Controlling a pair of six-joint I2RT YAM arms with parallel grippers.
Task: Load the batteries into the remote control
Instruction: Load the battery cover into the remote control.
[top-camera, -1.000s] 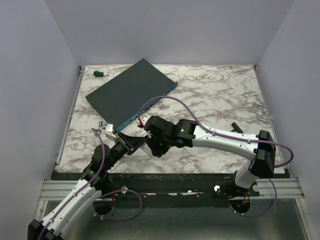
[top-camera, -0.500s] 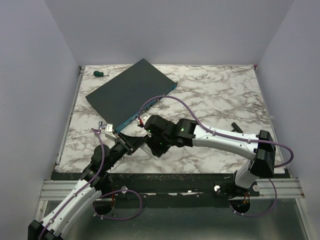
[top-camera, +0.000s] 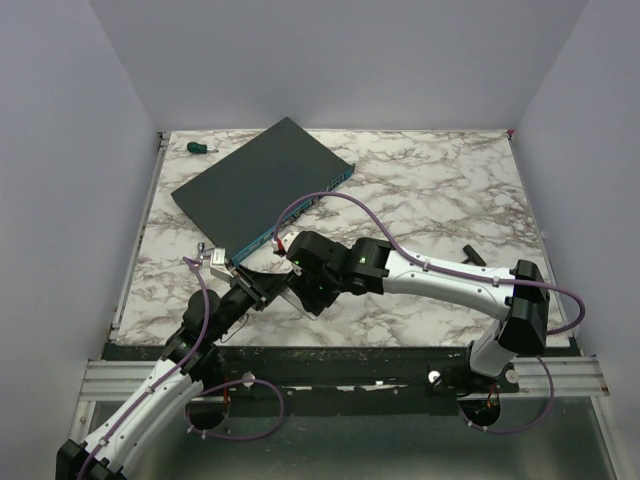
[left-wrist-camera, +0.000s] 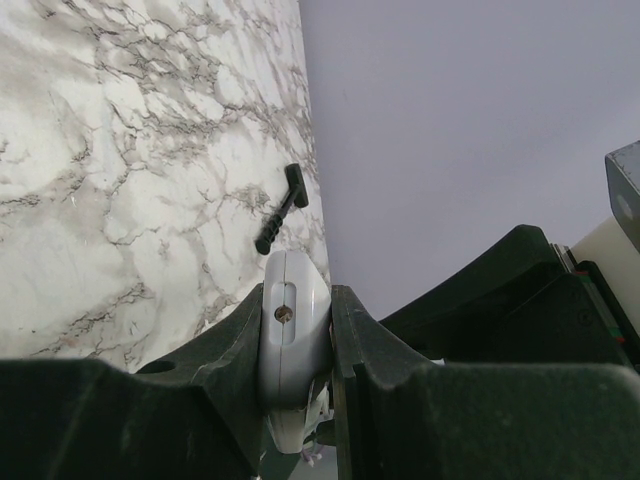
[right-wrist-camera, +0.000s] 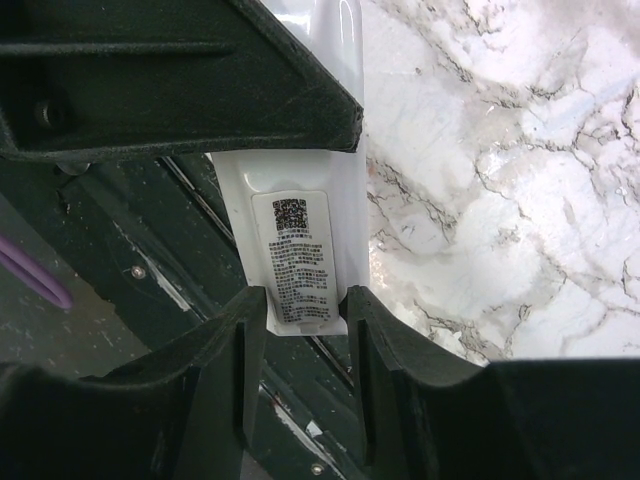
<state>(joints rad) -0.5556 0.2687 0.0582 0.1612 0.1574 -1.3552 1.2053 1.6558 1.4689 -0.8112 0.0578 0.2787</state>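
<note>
While angled rightward, left end effector (left-wrist-camera: 297, 300) clamps the remote control (right-wrist-camera: 298, 245).

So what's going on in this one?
The left arm's jaws are shut on the white remote control and hold it near the front edge of the marble table. The right arm's jaws straddle the remote's free end, whose labelled back faces the right wrist camera. The pictures don't show whether they grip it. What look like small batteries lie on the table beside the left arm. A dark flat box and a black T-shaped tool lie apart from both arms.
</note>
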